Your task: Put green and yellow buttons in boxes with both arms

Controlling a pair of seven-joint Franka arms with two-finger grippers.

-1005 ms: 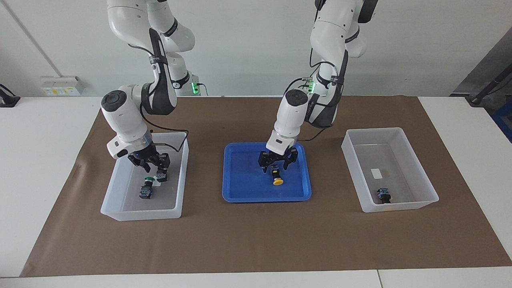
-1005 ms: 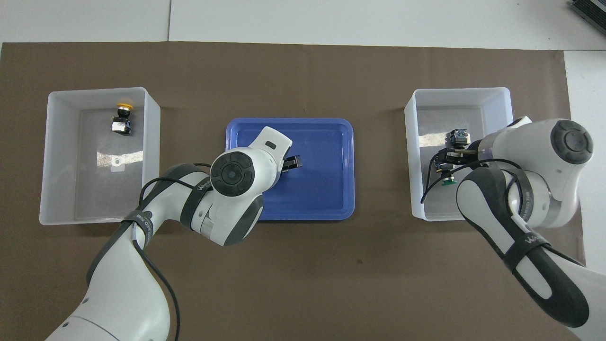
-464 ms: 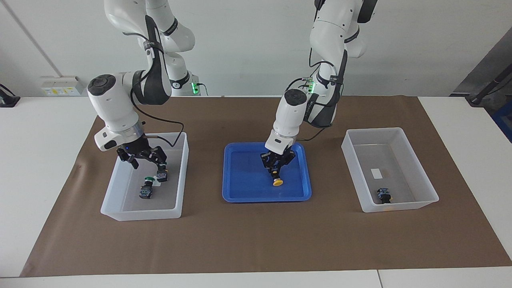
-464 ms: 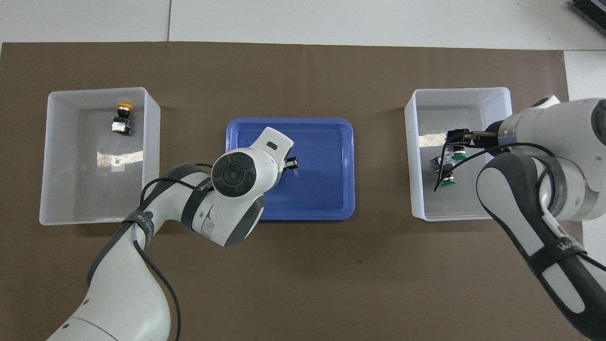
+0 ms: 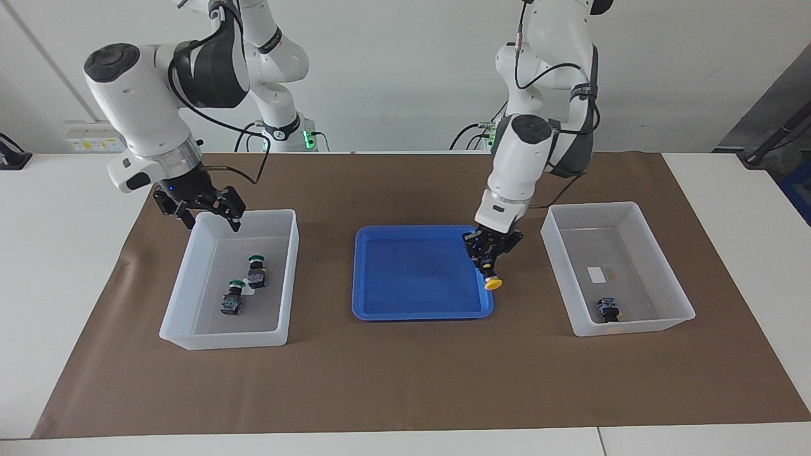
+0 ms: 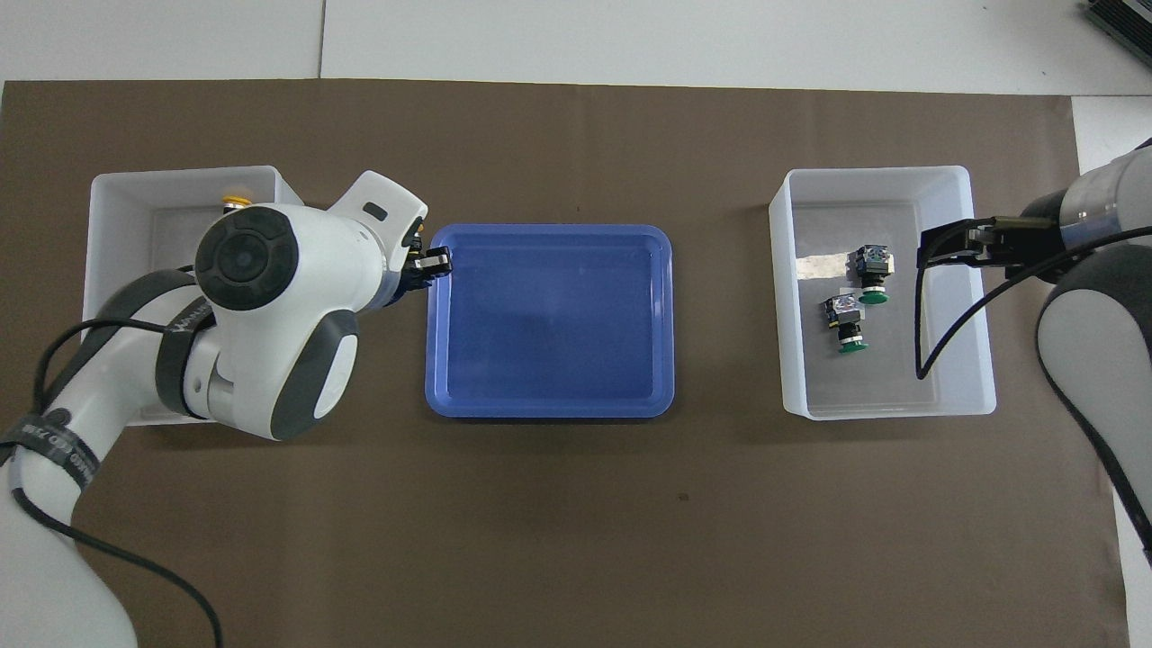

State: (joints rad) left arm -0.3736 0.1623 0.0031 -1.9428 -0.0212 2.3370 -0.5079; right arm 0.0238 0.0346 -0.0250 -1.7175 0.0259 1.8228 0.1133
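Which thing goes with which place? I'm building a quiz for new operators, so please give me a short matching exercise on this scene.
Column one:
1. two green buttons
2. yellow button in the left gripper
3. right gripper

Column two:
A. open, over the rim of the box at the right arm's end
B. lying in that box
C. raised over the blue tray's edge

Pairs: 1-B, 2-C, 3-A

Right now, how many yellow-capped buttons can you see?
2. One yellow button hangs in the left gripper over the blue tray's edge; another lies in the box at the left arm's end.
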